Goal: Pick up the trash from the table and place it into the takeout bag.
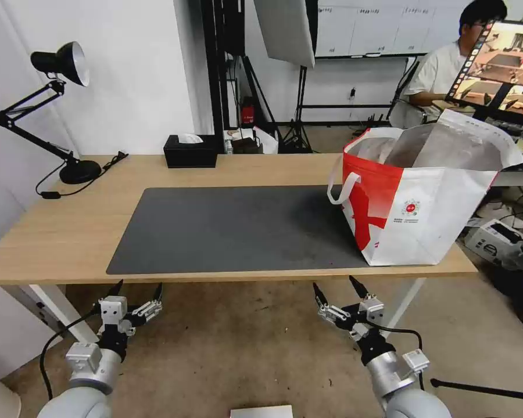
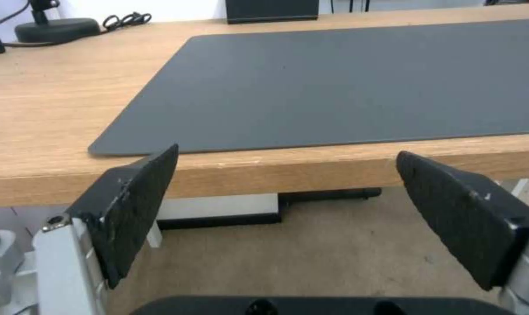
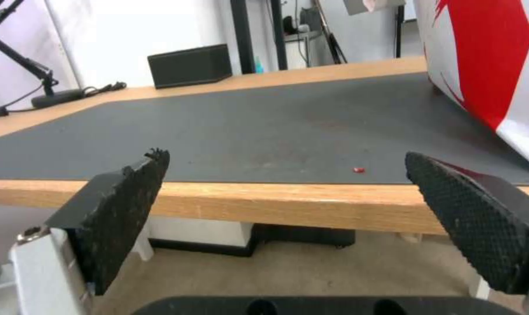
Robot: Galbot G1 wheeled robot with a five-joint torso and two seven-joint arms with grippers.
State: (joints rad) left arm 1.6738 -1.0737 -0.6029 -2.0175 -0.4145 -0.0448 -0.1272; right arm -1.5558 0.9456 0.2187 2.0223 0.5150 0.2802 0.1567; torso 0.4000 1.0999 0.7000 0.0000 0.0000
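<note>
From the head view the lamp (image 1: 52, 110) stands at about ten o'clock on the table (image 1: 70, 232), its base near the far left corner. The tissue box (image 1: 190, 151) sits at eleven o'clock, along the far edge. The mat (image 1: 232, 229) lies in the middle of the table, bare save for one tiny red bit (image 3: 358, 169) near its front edge – possibly a shell fragment, too small to tell. The bag (image 1: 415, 203) stands upright at two o'clock on the right end of the table, its left side on the mat, mouth open, foil lining showing, a white handle hanging off its left side.

The left gripper (image 1: 138, 287) hangs below the table's front edge at seven o'clock, fingers spread wide, holding nothing. The right gripper (image 1: 333, 287) hangs likewise at five o'clock – spread and empty, pointing up at the edge just left of the bag.
</note>
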